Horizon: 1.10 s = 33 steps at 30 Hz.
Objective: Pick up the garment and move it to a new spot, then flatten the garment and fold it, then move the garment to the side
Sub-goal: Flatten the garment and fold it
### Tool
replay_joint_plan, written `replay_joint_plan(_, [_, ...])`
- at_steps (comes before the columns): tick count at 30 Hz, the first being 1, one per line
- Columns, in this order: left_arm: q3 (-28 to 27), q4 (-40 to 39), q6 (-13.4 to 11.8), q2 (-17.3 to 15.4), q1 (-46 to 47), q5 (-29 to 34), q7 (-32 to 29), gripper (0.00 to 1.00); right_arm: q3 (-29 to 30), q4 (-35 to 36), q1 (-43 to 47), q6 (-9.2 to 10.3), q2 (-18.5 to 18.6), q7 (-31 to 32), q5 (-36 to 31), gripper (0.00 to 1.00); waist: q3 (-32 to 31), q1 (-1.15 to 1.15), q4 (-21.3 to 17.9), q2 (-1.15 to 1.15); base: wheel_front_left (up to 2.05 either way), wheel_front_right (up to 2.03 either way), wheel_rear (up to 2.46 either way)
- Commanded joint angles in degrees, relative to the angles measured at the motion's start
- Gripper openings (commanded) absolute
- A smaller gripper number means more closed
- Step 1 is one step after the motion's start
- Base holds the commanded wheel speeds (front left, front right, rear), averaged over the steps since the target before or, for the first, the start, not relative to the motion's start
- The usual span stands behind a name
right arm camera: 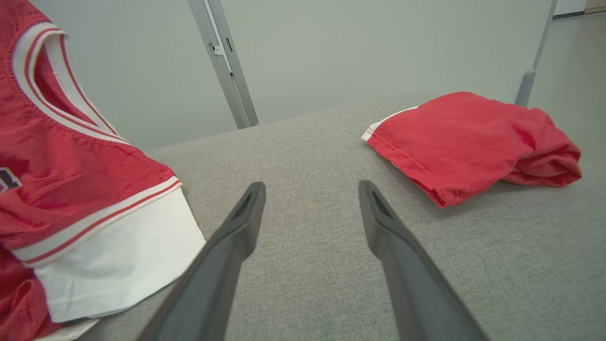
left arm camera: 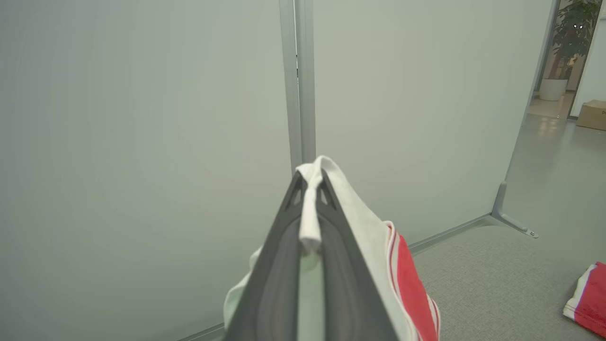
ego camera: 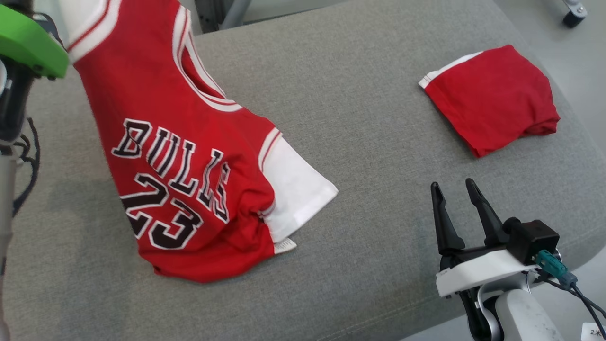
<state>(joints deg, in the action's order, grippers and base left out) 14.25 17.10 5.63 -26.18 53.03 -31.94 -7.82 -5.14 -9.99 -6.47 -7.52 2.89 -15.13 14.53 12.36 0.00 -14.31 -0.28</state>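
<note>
Hanging by a pinch of white fabric, the garment (ego camera: 189, 166), a red jersey lettered BULLS 23 in black edged with white, slopes down from the upper left of the head view. Its lower part rests bunched on the grey cushion (ego camera: 369, 142), and one white sleeve (ego camera: 296, 189) lies spread flat on the cushion at the jersey's right side, with a small label poking out beneath it. The left gripper (left arm camera: 310, 177) is raised above the cushion with its two dark fingers pressed together on a twist of the white fabric, which bulges out over the fingertips and drapes down the right of the left wrist view. A green cover (ego camera: 28, 42) on that arm sits at the top left corner of the head view. The right gripper (ego camera: 452, 189) hovers low over bare cushion at the lower right, jaws spread wide and holding nothing, well apart from the jersey. Beyond it, near the cushion's far right edge, lies a folded red cloth (ego camera: 494, 97) with a white band along one edge. Behind the cushion stands a pale partition (left arm camera: 142, 142); past its end are a potted plant (left arm camera: 570, 42) and a cardboard box (left arm camera: 592, 113)
</note>
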Motion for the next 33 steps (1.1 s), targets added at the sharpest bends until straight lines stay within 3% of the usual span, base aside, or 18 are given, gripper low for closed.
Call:
replay_joint_plan(1, [-0.2, 1.2, 0.4, -0.9, 2.2, 0.9, 1.0, 0.00, -0.4, 0.2, -1.1, 0.07, 0.0, 0.0, 0.8, 1.00, 4.1, 0.00, -3.2, 0.28, 0.00, 0.00, 0.00])
replay_joint_plan(6, [0.1, 7.3, 0.7, -3.0, 6.4, 3.8, 6.2, 0.00, -2.6, 0.3, -2.9, 0.07, 0.0, 0.0, 2.3, 1.00, 9.2, 0.00, -6.1, 0.28, 0.00, 0.00, 0.00])
replay_joint_plan(14, [1.2, 17.1, 1.3, -4.5, 3.7, 4.4, 11.8, 0.00, -3.6, 0.3, -3.9, 0.07, 0.0, 0.0, 4.0, 1.00, 13.1, 0.00, -7.9, 0.28, 0.00, 0.00, 0.00])
replay_joint_plan(21, [3.1, 23.6, 1.7, -2.4, -1.2, 2.8, 16.8, 0.00, -2.8, 0.0, -4.4, 0.07, 0.0, 0.0, 3.3, 1.00, 13.1, 0.00, -6.6, 0.28, 0.00, 0.00, 0.00])
replay_joint_plan(22, [3.4, 24.2, 1.7, -1.9, -1.7, 2.3, 17.3, 0.11, -2.6, 0.1, -4.4, 0.07, 0.0, 0.0, 3.1, 1.00, 12.9, 0.00, -6.2, 0.28, 0.00, 0.00, 0.00])
replay_joint_plan(23, [3.8, 24.8, 1.8, -1.3, -2.3, 2.0, 17.6, 0.34, -2.5, 0.0, -4.4, 0.07, 0.0, 0.0, 2.9, 1.00, 12.6, 0.00, -5.7, 0.28, 0.00, 0.00, 0.00])
replay_joint_plan(24, [4.5, 25.2, 1.8, -0.8, -2.9, 1.9, 17.8, 0.84, -2.4, -0.1, -4.4, 0.07, 0.0, 0.0, 2.7, 1.00, 12.3, 0.00, -5.2, 0.28, 0.00, 0.00, 0.00])
replay_joint_plan(25, [5.0, 25.4, 1.9, -0.3, -3.4, 1.7, 18.2, 1.00, -2.2, -0.2, -4.4, 0.07, 0.0, 0.0, 2.4, 1.00, 11.9, 0.00, -4.7, 0.28, 0.00, 0.00, 0.00])
replay_joint_plan(28, [5.4, 25.6, 1.9, 1.3, -5.2, 1.3, 20.0, 1.00, -1.6, -0.4, -3.9, 0.07, 0.1, 0.0, 1.7, 1.00, 10.2, 0.00, -3.2, 0.28, 0.00, 0.00, 0.00])
replay_joint_plan(33, [5.1, 21.1, -1.2, 4.8, -12.2, 0.6, 22.0, 1.00, 0.1, -1.0, -1.3, 0.07, 0.1, 0.0, 0.8, 1.00, 4.9, 0.00, -0.2, 0.28, 0.00, 0.00, 0.00])
